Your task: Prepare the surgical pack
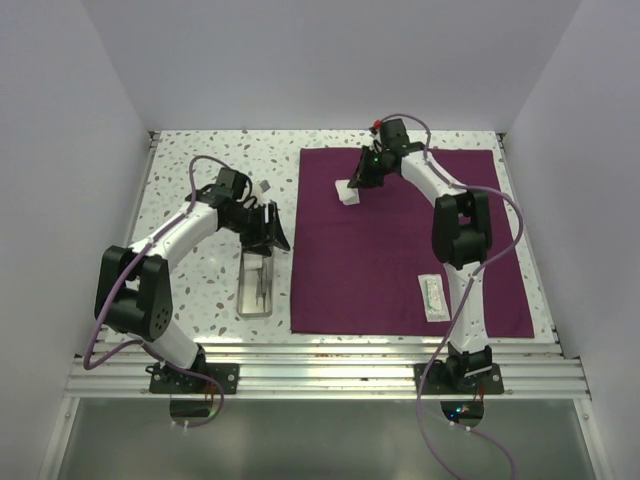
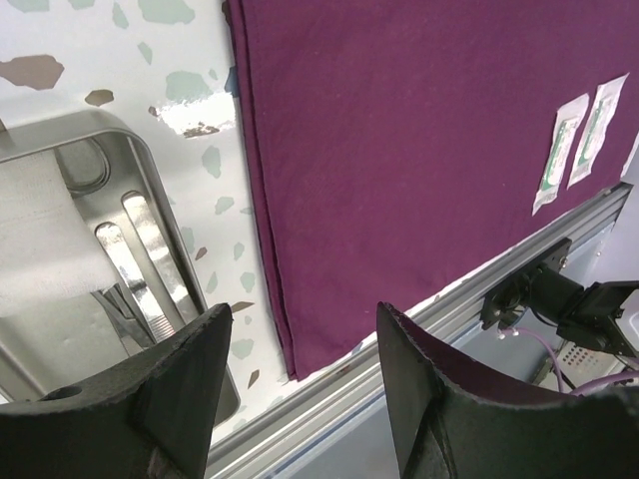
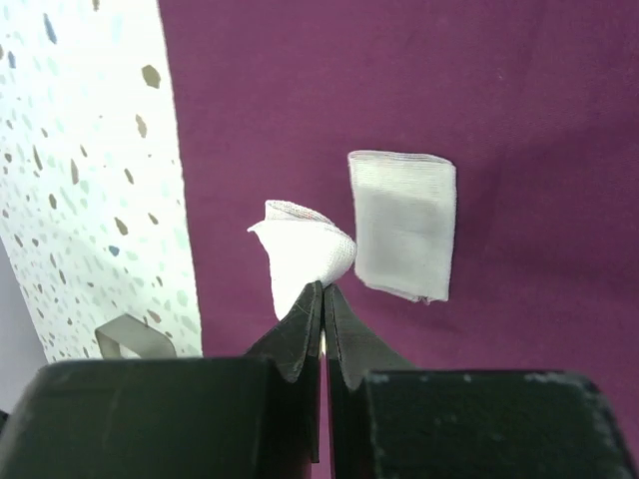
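Looks down on a white bench [image 1: 200,160] flecked grey, green and brown, showing along its left side and far edge. Closes in on three sides with plain pale walls [image 1: 60,150]. Ends at the near edge in ribbed aluminium rails [image 1: 330,370], running from left corner to right. Holds two flat white packets [image 1: 434,298] with green print toward the near right corner, side by side, lengthwise. Drops below the rails to a dull grey panel [image 1: 320,440].

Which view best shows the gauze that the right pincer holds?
Right wrist: the right pincer, shut, pinches a crumpled gauze piece beside a flat gauze square on the purple cloth. Top external shows only a small white patch; left wrist misses it.
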Tool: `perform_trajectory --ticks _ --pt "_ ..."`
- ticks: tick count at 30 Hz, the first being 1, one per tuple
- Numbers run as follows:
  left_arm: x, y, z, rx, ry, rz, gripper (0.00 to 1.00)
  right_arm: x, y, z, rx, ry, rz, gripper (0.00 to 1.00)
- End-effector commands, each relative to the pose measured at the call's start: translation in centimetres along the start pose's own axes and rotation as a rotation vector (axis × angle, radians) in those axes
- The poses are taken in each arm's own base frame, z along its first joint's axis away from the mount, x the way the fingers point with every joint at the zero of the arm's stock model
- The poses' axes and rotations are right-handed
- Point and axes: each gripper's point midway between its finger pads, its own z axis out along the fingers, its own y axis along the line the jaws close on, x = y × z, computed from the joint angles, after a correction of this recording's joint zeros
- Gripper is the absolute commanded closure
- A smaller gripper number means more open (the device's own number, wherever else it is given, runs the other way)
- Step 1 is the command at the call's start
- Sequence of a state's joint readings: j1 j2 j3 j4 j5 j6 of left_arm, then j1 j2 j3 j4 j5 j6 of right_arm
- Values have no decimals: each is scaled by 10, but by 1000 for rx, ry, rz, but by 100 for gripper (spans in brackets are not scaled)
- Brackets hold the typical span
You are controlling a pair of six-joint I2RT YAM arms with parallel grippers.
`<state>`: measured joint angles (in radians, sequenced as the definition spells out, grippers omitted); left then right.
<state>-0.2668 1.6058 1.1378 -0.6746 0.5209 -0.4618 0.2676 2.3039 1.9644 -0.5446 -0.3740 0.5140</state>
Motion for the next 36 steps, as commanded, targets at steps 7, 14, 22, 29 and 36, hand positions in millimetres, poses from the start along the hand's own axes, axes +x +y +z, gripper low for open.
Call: perform_trajectory --ticks 7,14,22,29,36 --pt "-4 -11 -9 38 -38 13 36 -7 -14 12 21 -33 20 100" --pt "-4 -12 -9 38 -33 18 36 -12 -18 12 47 -69 11 100" --pt "-4 -11 -9 37 -30 25 36 -12 -23 18 54 -96 34 100" --pt "-3 -10 -7 34 -22 28 36 -18 -23 17 57 -127 34 100" --pt "-6 -11 -7 38 -24 33 35 -24 -20 17 52 -149 35 100"
